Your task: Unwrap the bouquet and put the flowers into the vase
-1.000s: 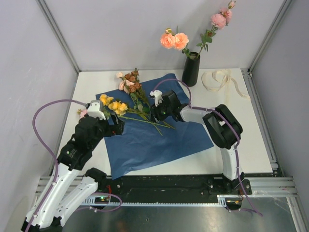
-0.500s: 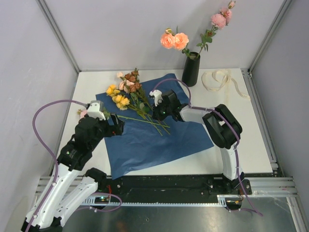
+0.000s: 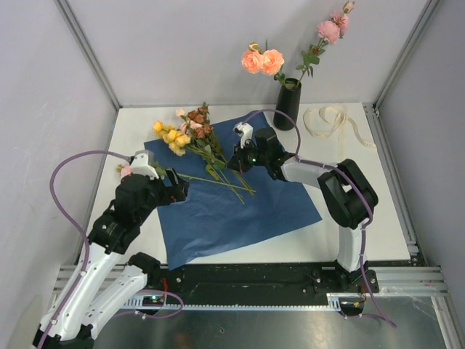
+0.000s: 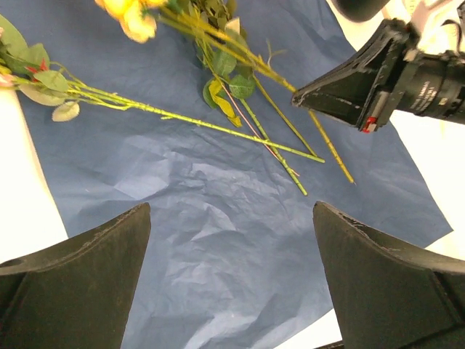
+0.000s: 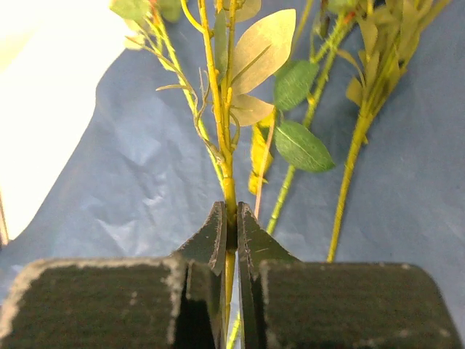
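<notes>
Right pincer: pinched shut on 1 yellow-rose stem over blue paper, at centre. Left pincer: wide, empty, at 9 o'clock. Step: unwrapping done, moving flowers. Next: stay at centre with the stems, left pincer closes on the bouquet beside it.

Top camera: fixed, high, behind the arm bases. It tilts down and forward, far enough back to take in the whole table up to the back wall.

Left wrist camera: well above the blue paper, facing forward between its own fingers. Mid range; right gripper at upper right.

Right wrist camera: very close, looking along its fingers up one stem.

All three share that blue paper and the flower stems.
</notes>
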Controlling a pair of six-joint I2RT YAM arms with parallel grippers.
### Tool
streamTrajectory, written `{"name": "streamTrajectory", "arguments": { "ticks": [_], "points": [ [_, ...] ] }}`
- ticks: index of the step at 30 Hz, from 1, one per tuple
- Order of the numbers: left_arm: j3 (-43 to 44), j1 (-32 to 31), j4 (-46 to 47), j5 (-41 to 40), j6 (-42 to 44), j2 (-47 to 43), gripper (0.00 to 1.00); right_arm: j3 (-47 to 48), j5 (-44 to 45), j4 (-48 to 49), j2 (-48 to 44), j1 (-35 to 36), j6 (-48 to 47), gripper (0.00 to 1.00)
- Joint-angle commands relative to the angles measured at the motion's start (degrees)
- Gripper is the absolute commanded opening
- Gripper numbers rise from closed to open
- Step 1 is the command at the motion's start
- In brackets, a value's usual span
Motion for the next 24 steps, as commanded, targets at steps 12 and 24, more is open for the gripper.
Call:
{"name": "streamTrajectory", "arguments": {
  "ticks": [12, 24],
  "points": [
    [2.36, -0.29, 16.71, 6.98, -9.41, 7.02, 0.89, -15.1, -2.97, 30.98, -15.43, 0.01, 27.44, 0.0],
    [-0.55, -0.27, 40.69, 16.32, -13.62, 17.21, 0.77, -33.56, 3.35, 58.29, -23.47, 3.4, 39.78, 0.0]
  ]
}}
